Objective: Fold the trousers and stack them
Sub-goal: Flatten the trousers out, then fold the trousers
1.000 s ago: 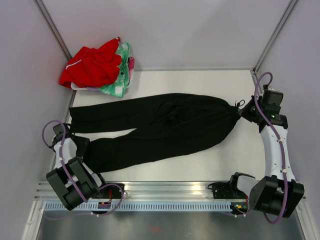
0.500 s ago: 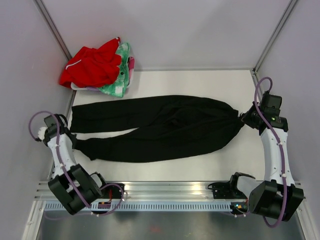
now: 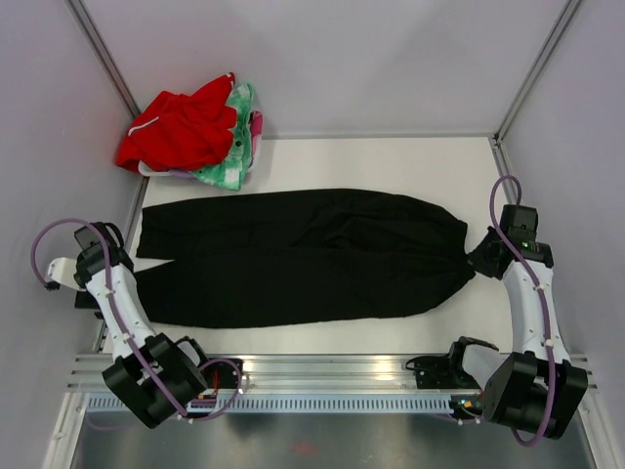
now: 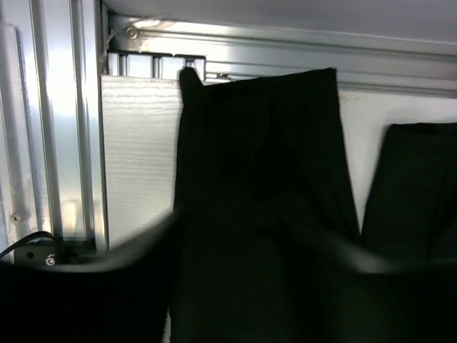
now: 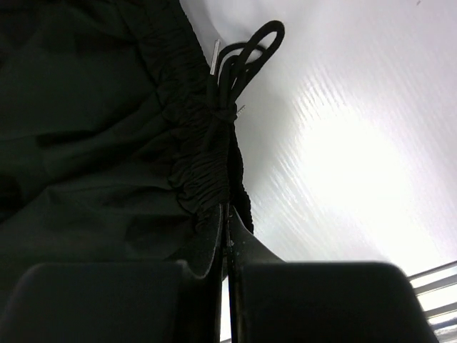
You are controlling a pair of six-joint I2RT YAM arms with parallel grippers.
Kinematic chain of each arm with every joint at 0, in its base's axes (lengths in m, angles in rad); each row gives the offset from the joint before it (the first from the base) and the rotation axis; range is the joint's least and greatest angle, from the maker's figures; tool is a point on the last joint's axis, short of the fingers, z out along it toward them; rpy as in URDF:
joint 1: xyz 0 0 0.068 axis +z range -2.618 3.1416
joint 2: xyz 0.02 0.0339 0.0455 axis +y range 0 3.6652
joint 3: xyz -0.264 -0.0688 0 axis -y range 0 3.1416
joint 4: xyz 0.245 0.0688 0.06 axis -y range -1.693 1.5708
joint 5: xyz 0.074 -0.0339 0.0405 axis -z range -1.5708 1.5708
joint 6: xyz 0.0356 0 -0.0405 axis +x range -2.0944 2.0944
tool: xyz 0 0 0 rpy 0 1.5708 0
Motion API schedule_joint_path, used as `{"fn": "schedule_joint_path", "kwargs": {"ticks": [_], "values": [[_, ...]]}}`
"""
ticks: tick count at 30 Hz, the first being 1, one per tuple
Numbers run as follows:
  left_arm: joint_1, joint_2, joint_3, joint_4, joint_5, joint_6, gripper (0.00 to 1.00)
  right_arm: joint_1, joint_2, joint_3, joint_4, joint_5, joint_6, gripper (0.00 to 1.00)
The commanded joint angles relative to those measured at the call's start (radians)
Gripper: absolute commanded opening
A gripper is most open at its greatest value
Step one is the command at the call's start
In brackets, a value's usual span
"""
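Trousers (image 3: 293, 259) flat — right pincer (image 5: 227, 214) pinching waistband (image 5: 203, 153); white tag (image 5: 216, 56) there, unreadable.

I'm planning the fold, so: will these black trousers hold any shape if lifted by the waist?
Probably floppy: the trousers lie flat, and the waistband bunches into gathers where the right gripper pinches it. Likely light too; thin cloth, so lifted parts should sag and trail. The drawstring would probably dangle.

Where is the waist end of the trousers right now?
In the top view the trousers lie across the table with the waist at its right side, pinched in the right gripper; the drawstring loops out just beyond it.
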Motion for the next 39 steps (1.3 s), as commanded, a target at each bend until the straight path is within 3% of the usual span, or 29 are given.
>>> {"fn": "schedule_joint_path", "kwargs": {"ticks": [1,3,4,5,8,10,11,13,14,15,16,17,20,24,29,31,34,39], "values": [[0.005,-0.055,-0.049,0.0,0.04,-0.049,0.78,-0.005,-0.017,-0.019,0.014,-0.035,0.006,0.0],[0.005,-0.104,-0.06,0.011,0.052,0.001,0.97,-0.004,-0.018,-0.03,0.024,-0.078,0.016,0.0],[0.005,-0.115,-0.055,0.009,0.057,0.04,1.0,-0.004,-0.015,-0.035,0.026,-0.09,0.019,0.0],[0.005,-0.12,-0.034,0.021,0.066,0.07,1.0,-0.004,-0.015,-0.047,0.036,-0.11,0.019,0.0],[0.004,-0.135,0.003,0.084,0.158,0.182,1.0,-0.004,-0.004,-0.05,0.055,-0.138,0.014,0.15],[-0.001,-0.135,0.012,0.132,0.324,0.247,1.0,-0.004,0.006,-0.046,0.061,-0.129,0.022,0.18],[-0.012,-0.132,0.011,0.181,0.383,0.258,1.0,-0.004,0.02,-0.043,0.07,-0.135,0.026,0.27],[-0.044,-0.121,0.0,0.233,0.486,0.271,1.0,-0.005,0.037,-0.033,0.069,-0.152,0.04,0.31],[-0.112,-0.113,-0.003,0.247,0.487,0.272,1.0,-0.005,0.049,-0.026,0.06,-0.166,0.045,0.43],[-0.163,-0.104,0.001,0.265,0.453,0.275,1.0,-0.006,0.056,-0.017,0.047,-0.175,0.043,0.48],[-0.285,-0.071,0.024,0.267,0.41,0.291,1.0,-0.006,0.057,0.022,0.003,-0.16,0.039,0.55],[-0.344,-0.048,0.038,0.264,0.372,0.299,1.0,-0.006,0.051,0.052,-0.021,-0.14,0.022,0.71],[-0.522,0.066,0.116,0.255,0.322,0.33,1.0,-0.005,0.007,0.201,-0.077,-0.022,-0.016,0.97],[-0.607,0.159,0.163,0.297,0.309,0.344,1.0,-0.005,0.034,0.292,0.033,0.003,-0.03,0.98],[-0.608,0.235,0.213,0.31,0.267,0.387,1.0,-0.004,0.231,0.172,0.393,-0.127,0.037,0.98],[-0.602,0.259,0.227,0.305,0.232,0.403,1.0,-0.004,0.314,0.178,0.449,-0.109,0.051,0.98],[-0.538,0.278,0.239,0.304,0.263,0.411,1.0,-0.004,0.491,0.221,0.492,-0.1,0.056,0.95],[-0.408,0.295,0.235,0.342,0.341,0.408,1.0,-0.004,0.563,0.232,0.583,-0.084,0.08,0.89]]}}
